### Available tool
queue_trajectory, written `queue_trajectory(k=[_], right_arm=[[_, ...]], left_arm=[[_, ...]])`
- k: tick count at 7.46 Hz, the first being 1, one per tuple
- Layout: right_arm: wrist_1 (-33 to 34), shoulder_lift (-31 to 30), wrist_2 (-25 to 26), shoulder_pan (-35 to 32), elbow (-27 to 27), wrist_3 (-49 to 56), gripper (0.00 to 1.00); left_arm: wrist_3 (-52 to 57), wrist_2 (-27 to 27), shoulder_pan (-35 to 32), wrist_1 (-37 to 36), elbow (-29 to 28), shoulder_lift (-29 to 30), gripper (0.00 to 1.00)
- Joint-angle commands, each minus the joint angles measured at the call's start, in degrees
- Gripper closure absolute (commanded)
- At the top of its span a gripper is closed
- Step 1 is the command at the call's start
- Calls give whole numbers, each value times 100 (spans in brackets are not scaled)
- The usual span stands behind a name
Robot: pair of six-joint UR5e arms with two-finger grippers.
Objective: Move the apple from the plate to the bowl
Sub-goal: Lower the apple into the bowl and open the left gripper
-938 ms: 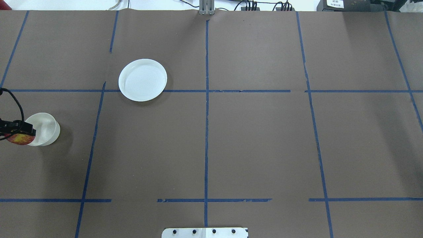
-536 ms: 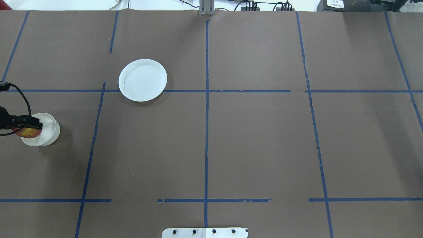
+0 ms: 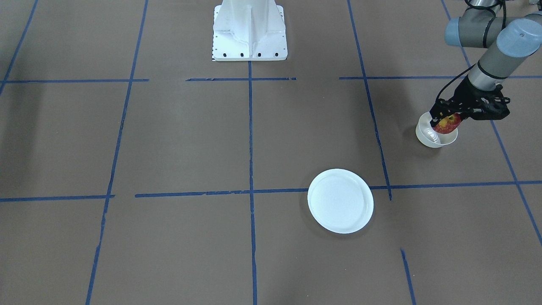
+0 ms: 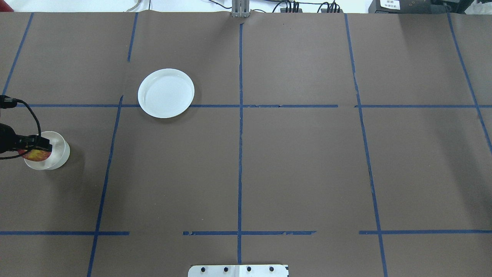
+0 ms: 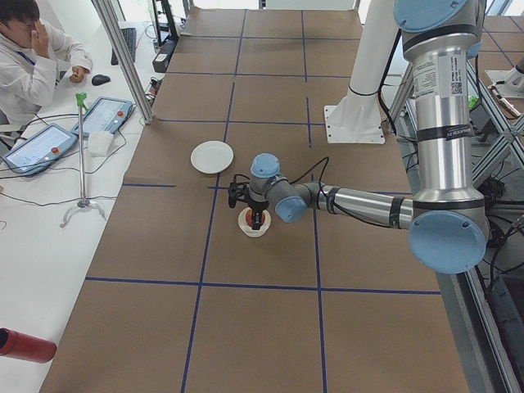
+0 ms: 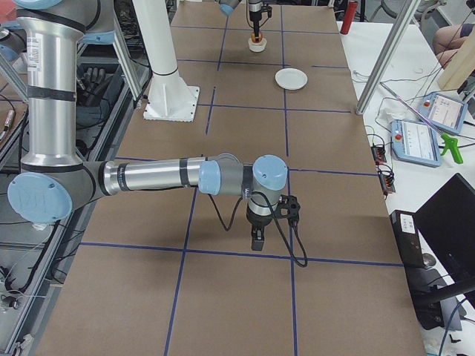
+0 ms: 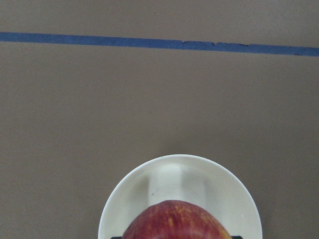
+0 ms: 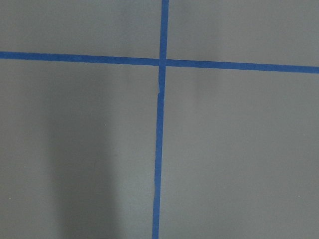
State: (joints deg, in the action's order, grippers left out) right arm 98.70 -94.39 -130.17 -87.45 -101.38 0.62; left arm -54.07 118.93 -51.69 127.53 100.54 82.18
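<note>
Left gripper (image 3: pixel 443 123) clamped on the apple (image 3: pixel 449 123), holding it at the mouth of the bowl (image 3: pixel 434 139), right edge of the front-facing view | plate (image 3: pixel 340 206) sits lower centre, well apart from the bowl | right gripper (image 6: pixel 256 242) points down, lower centre of the right-side view; jaws apart or together cannot be told.

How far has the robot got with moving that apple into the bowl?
Done: the plate lies empty, the apple is off it. In hand: the left gripper grips the apple at the mouth of the bowl. Left: let go and draw back.
</note>
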Motion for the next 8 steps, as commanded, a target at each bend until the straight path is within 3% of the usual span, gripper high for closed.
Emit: queue_trajectory(k=[1, 4, 8], right_arm=[[-9, 0, 0, 0, -5, 0, 0], [-9, 0, 0, 0, 4, 0, 0], [0, 0, 0, 0, -5, 9, 0]], left_arm=[[-7, 7, 19, -8, -86, 87, 63], [-7, 16, 54, 0, -131, 97, 2], [54, 77, -24, -17, 113, 19, 2]])
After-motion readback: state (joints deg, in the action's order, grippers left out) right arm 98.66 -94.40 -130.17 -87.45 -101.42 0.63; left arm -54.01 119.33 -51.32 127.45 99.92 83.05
